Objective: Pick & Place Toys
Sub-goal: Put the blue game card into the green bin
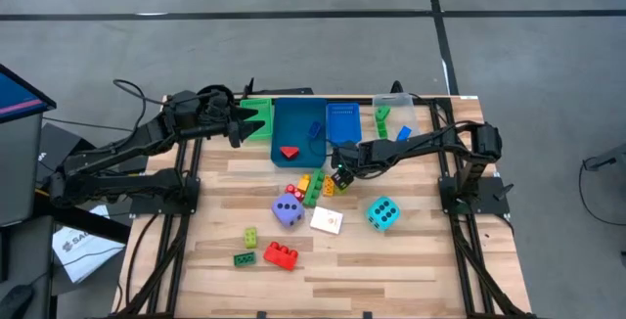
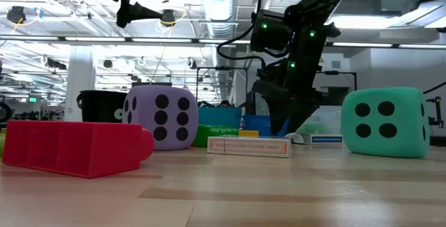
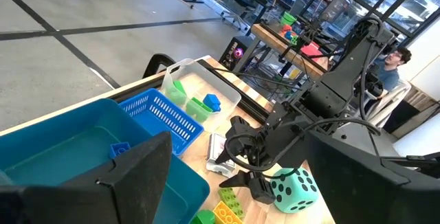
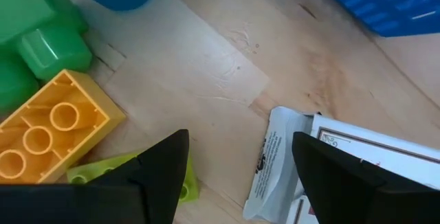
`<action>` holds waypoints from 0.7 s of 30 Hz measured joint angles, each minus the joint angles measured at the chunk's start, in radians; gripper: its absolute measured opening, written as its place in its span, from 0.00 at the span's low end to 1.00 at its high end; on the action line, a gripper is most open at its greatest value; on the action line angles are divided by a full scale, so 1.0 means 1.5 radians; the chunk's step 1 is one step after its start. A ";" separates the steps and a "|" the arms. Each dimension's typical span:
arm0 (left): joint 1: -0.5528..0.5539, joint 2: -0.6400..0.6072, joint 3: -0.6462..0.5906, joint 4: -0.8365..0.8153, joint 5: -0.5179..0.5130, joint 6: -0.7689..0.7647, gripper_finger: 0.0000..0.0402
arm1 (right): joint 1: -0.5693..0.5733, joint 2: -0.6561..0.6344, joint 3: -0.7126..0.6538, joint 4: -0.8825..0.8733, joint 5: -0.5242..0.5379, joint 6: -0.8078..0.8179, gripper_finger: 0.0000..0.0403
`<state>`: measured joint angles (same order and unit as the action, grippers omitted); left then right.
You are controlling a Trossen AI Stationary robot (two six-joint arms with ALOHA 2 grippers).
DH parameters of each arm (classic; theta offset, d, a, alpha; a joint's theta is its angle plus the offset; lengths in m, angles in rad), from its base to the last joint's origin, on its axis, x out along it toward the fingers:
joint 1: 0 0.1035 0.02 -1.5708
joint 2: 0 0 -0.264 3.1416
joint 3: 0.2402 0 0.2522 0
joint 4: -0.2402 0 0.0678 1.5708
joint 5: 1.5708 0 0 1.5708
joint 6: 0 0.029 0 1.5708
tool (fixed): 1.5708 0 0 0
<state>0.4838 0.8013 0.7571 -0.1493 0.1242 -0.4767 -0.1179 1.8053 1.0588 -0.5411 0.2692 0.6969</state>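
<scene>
The right gripper (image 1: pixel 341 175) sits low over the middle of the table (image 1: pixel 391 260), its fingers spread apart with bare wood between them and nothing pinched. In the right wrist view a yellow brick (image 4: pixel 48 131) and a green brick (image 4: pixel 38 45) lie to one side of the fingers, a lime-green brick (image 4: pixel 130 172) lies partly under one fingertip, and a white picture card (image 4: pixel 330 162) lies by the other.

Seen from above, the brick cluster (image 1: pixel 313 187) is just at the gripper's 8 o'clock. The purple dice cube (image 1: pixel 288 210) lies at 7 o'clock from it, a second white card (image 1: pixel 327 221) at 6 o'clock, and the teal dice cube (image 1: pixel 382 212) at 4 o'clock. Further toward 7 o'clock rest a red brick (image 1: pixel 281 254), a small yellow-green brick (image 1: pixel 250 237) and a dark green brick (image 1: pixel 245 258).

A red piece (image 1: pixel 289 152) lies in the blue tray (image 1: pixel 293 118) at the gripper's 10 o'clock. The blue basket (image 1: pixel 342 121) is at 12 o'clock, and the clear tray (image 1: pixel 399 104) at 1 o'clock holds what look like green and blue bricks.

The left gripper (image 1: pixel 238 129) hangs raised near the green tray (image 1: pixel 259 115), fingers spread and empty.
</scene>
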 joint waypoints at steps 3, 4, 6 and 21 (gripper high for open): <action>0.000 0.000 0.000 0.000 0.000 0.000 0.81 | 0.006 0.000 0.000 0.000 -0.002 0.006 0.63; 0.000 0.000 0.000 0.000 0.000 0.000 0.81 | 0.009 0.000 0.000 0.001 -0.002 0.007 0.63; 0.000 0.000 0.000 0.000 0.000 0.000 0.81 | 0.013 0.000 0.000 0.003 -0.004 0.007 0.63; 0.000 0.000 0.000 0.000 0.000 0.000 0.81 | 0.011 0.000 0.000 -0.007 -0.001 0.042 0.62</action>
<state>0.4839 0.8013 0.7570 -0.1493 0.1242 -0.4767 -0.1018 1.8053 1.0588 -0.5510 0.2672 0.7605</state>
